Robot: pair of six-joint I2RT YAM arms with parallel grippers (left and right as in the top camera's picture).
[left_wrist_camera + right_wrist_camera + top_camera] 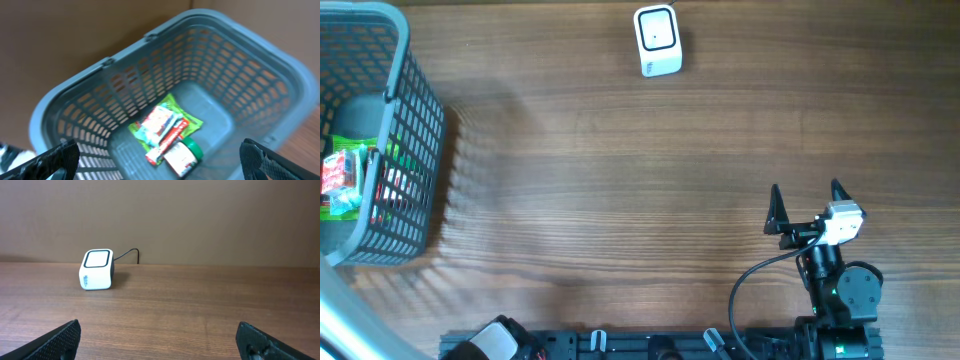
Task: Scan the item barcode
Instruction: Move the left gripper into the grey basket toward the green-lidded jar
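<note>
Left claw (157,150) cropped; possibly packets (161,121), blurred

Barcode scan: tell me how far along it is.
Done: nothing visible. The scanner stands alone on the table, and the packets and green-capped bottle lie in the basket. In hand: the left gripper hovers above the basket, jaws open and empty; the right gripper, also open and empty, faces the scanner. Left: lift an item, show its barcode to the scanner.

Table (620,200): we see brown wood grain.
Basket (415,170): grey mesh, standing at our left edge.
Scanner (657,40): white, well apart, near the far edge.
</note>
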